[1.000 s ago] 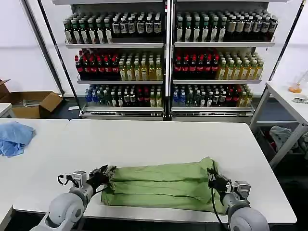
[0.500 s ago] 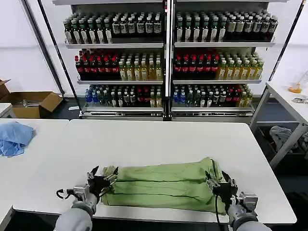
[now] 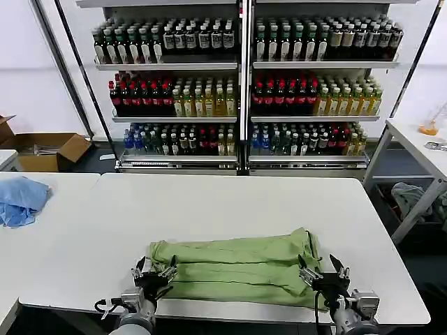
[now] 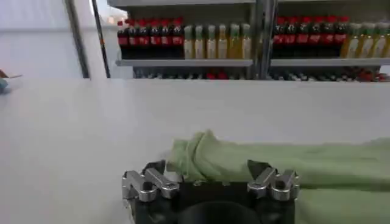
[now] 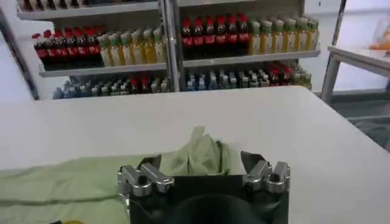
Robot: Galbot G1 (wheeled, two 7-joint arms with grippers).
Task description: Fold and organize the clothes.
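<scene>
1. One green shirt (image 3: 237,269) lies folded into a long band across the near part of the white table (image 3: 230,202), at about 6 o'clock in the head view, its length running from 9 to 3 o'clock.
2. The left gripper (image 3: 155,273) sits at the shirt's left end, near the table's front edge; its fingers are spread wide and hold nothing.
3. In the left wrist view the left gripper (image 4: 210,179) shows its fingertips (image 4: 146,182) wide apart, with the bunched end of the shirt (image 4: 244,161) lying between and just beyond them.
4. The right gripper (image 3: 323,272) sits at the shirt's right end, also at the front edge, with its fingers spread wide and empty.
5. In the right wrist view the right gripper (image 5: 204,176) has a raised peak of the shirt (image 5: 195,152) just beyond its open fingertips (image 5: 268,176).
6. A blue cloth (image 3: 21,199) lies on the next table at 9 o'clock, well apart from the shirt.
7. Shelves of bottles (image 3: 241,91) stand at 12 o'clock behind the table.
</scene>
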